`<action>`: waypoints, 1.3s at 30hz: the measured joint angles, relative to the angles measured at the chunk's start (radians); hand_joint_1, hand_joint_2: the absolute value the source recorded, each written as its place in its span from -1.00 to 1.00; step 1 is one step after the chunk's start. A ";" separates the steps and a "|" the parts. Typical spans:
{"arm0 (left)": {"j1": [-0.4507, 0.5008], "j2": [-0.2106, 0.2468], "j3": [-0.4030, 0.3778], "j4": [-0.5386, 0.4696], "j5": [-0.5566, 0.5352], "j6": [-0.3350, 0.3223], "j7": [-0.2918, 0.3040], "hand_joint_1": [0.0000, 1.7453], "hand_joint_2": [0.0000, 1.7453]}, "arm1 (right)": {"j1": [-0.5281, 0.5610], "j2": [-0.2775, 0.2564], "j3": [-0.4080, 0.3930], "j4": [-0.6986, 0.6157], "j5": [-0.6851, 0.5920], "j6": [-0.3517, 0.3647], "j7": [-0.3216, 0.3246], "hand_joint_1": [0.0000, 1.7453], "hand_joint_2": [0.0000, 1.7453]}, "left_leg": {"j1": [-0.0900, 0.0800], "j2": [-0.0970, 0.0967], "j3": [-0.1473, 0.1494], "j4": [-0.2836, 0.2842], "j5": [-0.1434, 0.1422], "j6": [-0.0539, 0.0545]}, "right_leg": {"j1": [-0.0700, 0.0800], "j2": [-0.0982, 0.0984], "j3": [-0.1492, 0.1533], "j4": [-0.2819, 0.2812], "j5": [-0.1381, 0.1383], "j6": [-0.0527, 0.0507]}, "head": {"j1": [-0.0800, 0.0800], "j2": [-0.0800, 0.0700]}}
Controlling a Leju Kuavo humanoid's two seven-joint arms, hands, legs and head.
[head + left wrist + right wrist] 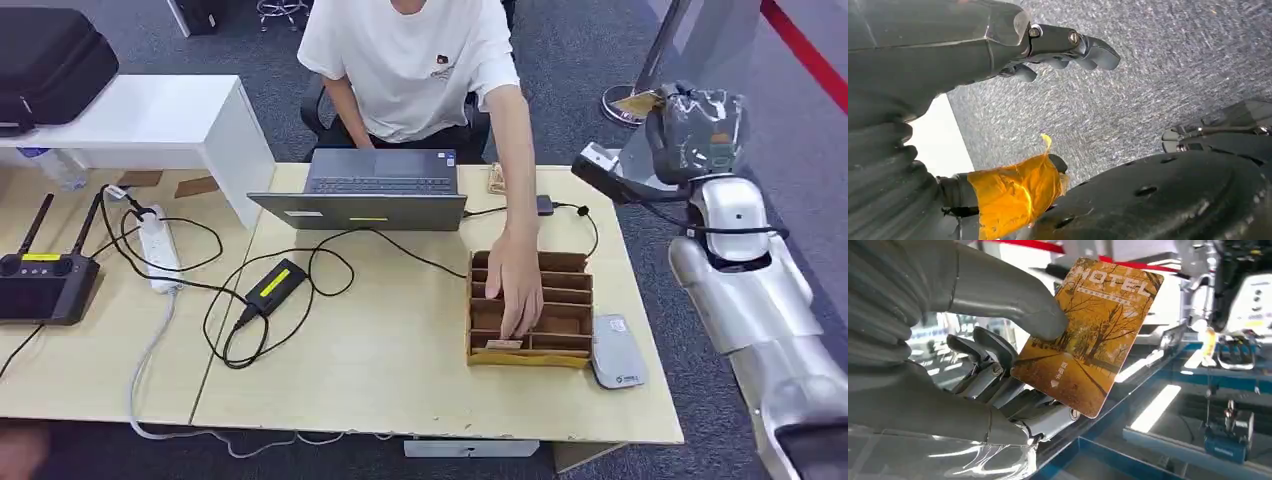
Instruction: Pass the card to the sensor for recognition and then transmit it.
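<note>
Card: an orange card (1088, 335) printed "HOTEL" is pinched between the thumb and the darker fingers of the right hand (1013, 365); in the head view the right hand (690, 125) is seen raised off the tabletop's right edge, well apart from the sensor.
Sensor: a flat grey pad (617, 352), judged to be the sensor, lies on the tabletop (400, 370) just beside the box.
Done: the card is judged to be picked up and held in the air.
Left: the card is not yet brought to the sensor; recognition and the handing on are both judged still to come.
Left hand: the left hand (1063, 50) is seen over grey carpet with its fingers open and nothing held; yellow tape (1015, 195) is wrapped round the thumb.
Person: a person's hand (515, 285) is reaching into a compartment of the cardboard box (530, 305), where a small card-like piece lies.
Hidden: in the head view the card is barely made out at the raised hand; the card's back face is not shown; the writing on the sensor is too small to read; the box's contents are partly covered by the person's hand.
</note>
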 joint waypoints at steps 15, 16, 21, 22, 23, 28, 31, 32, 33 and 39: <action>0.019 -0.026 0.014 0.001 0.061 0.014 0.006 -1.00 1.00 | 0.567 -0.046 -0.214 -0.490 -0.068 -0.064 -0.058 1.00 1.00 | 0.000 0.000 -0.002 -0.001 -0.002 0.000 | 0.001 -0.001 -0.001 -0.001 -0.002 0.000 | 0.001 0.000; 0.021 -0.027 0.018 0.002 0.068 0.013 0.005 -1.00 1.00 | 0.622 -0.046 -0.234 -0.531 -0.067 -0.080 -0.069 1.00 1.00 | 0.000 0.000 -0.002 -0.001 -0.002 0.000 | 0.000 -0.001 -0.001 -0.001 -0.002 0.000 | 0.000 0.000; 0.027 -0.035 0.035 0.011 0.090 0.000 -0.005 -1.00 1.00 | 0.828 -0.035 -0.299 -0.658 -0.054 -0.122 -0.100 1.00 1.00 | 0.000 0.001 -0.002 -0.001 -0.005 -0.001 | 0.000 0.001 -0.001 -0.001 -0.004 0.000 | 0.000 0.000; 0.027 -0.037 0.039 0.012 0.093 -0.001 -0.007 -1.00 1.00 | 0.860 -0.031 -0.309 -0.673 -0.053 -0.130 -0.102 1.00 1.00 | 0.000 0.001 -0.001 -0.001 -0.005 0.000 | 0.000 0.001 -0.001 -0.001 -0.004 0.000 | 0.000 0.000; 0.028 -0.038 0.042 0.014 0.097 -0.001 -0.008 -1.00 1.00 | 0.891 -0.025 -0.315 -0.683 -0.051 -0.139 -0.106 1.00 1.00 | 0.000 0.001 -0.001 -0.001 -0.005 0.000 | 0.000 0.001 -0.001 -0.001 -0.004 0.000 | 0.000 0.000; 0.032 -0.045 0.054 0.021 0.104 -0.002 -0.016 -1.00 1.00 | 1.004 0.020 -0.334 -0.697 -0.037 -0.163 -0.113 1.00 1.00 | 0.000 0.002 -0.001 -0.001 -0.005 0.000 | 0.000 0.001 -0.001 -0.001 -0.004 0.000 | 0.000 0.000; 0.033 -0.045 0.061 0.021 0.106 -0.003 -0.017 -1.00 1.00 | 1.035 0.043 -0.336 -0.693 -0.029 -0.172 -0.114 1.00 1.00 | 0.000 0.003 -0.001 -0.002 -0.005 0.000 | 0.000 0.002 -0.001 0.000 -0.004 0.000 | 0.000 0.000; 0.033 -0.045 0.061 0.021 0.106 -0.003 -0.017 -1.00 1.00 | 1.042 0.049 -0.336 -0.691 -0.028 -0.172 -0.113 1.00 1.00 | 0.000 0.003 -0.001 -0.002 -0.005 0.000 | 0.000 0.002 -0.001 0.000 -0.004 0.000 | 0.000 0.000; 0.033 -0.045 0.062 0.022 0.106 -0.003 -0.018 -1.00 1.00 | 1.047 0.053 -0.338 -0.688 -0.027 -0.172 -0.113 1.00 1.00 | 0.000 0.003 -0.001 -0.002 -0.005 0.000 | 0.000 0.002 -0.001 0.000 -0.004 0.000 | 0.000 0.000; 0.033 -0.048 0.064 0.028 0.106 -0.004 -0.018 -1.00 1.00 | 1.056 0.076 -0.341 -0.666 -0.010 -0.171 -0.106 1.00 1.00 | 0.000 0.003 -0.001 -0.001 -0.005 0.000 | 0.000 0.002 -0.001 0.000 -0.004 0.000 | 0.000 0.000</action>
